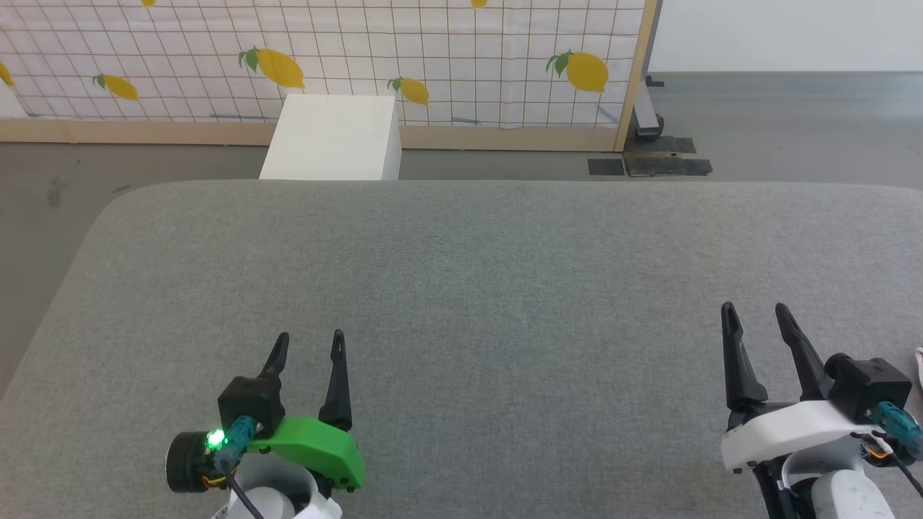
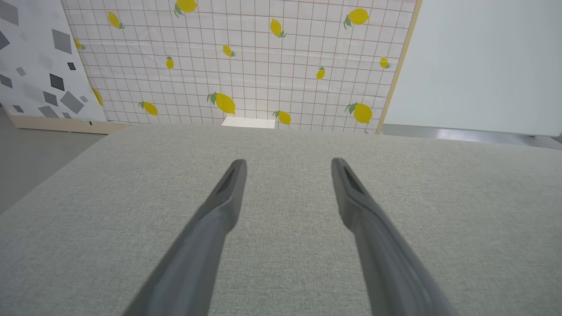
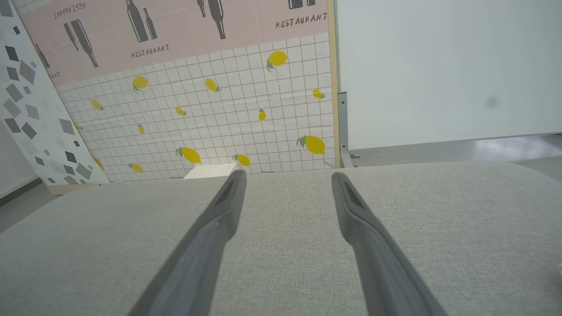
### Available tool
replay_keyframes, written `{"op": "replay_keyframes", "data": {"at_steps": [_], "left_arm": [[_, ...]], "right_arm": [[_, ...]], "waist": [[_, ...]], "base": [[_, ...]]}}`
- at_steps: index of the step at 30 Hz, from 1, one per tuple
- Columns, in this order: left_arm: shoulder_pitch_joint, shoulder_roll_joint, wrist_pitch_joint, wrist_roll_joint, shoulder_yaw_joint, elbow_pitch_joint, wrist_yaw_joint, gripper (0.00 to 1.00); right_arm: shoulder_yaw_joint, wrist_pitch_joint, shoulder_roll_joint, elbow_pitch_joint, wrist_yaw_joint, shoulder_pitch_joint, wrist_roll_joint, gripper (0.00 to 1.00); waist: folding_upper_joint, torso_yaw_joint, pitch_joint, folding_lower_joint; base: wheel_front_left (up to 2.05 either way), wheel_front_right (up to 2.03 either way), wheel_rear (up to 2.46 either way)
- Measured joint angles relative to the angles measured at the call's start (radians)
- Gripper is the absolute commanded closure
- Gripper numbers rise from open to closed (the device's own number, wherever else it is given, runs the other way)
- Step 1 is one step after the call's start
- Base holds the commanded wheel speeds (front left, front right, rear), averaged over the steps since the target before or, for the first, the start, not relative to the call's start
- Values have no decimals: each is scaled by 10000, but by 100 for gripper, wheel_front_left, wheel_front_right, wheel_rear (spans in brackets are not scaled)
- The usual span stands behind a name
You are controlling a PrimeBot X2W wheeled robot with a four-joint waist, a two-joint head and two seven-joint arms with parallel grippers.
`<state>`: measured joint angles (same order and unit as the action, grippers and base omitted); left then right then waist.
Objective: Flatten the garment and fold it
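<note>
Left gripper [image 1: 310, 334], two long dark fingers on green mount, near left above grey fabric-covered table [image 1: 461, 274]: released, empty. Right gripper [image 1: 754, 307], near right: released, empty. Pale red-edged cloth garment [image 1: 919, 360]: sliver just right of right gripper, mostly cut off.

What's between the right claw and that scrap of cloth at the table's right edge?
Nothing visible does. Bare grey table separates the open right gripper from the garment, a pale sliver at the head view's right edge. The rest of it is out of frame.
</note>
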<state>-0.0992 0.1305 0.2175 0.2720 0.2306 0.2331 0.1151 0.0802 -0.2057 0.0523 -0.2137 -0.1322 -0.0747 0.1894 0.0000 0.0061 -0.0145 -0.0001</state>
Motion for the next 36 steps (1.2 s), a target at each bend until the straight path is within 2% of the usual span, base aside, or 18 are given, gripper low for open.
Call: {"op": "replay_keyframes", "data": {"at_steps": [10,11,36], "left_arm": [[-26,33,40,104,15,128,0,0],[-19,29,36,109,13,127,0,100],[34,-81,-314,-192,-307,-230,-132,100]], "right_arm": [[-40,-4,0,-86,2,0,56,0],[-40,-2,2,-86,0,-2,52,100],[-140,309,6,224,0,-3,-163,100]], "waist": [[0,-11,12,0],[0,-13,11,0],[0,-22,34,1]], "base": [[0,0,0],[0,0,0],[0,0,0]]}}
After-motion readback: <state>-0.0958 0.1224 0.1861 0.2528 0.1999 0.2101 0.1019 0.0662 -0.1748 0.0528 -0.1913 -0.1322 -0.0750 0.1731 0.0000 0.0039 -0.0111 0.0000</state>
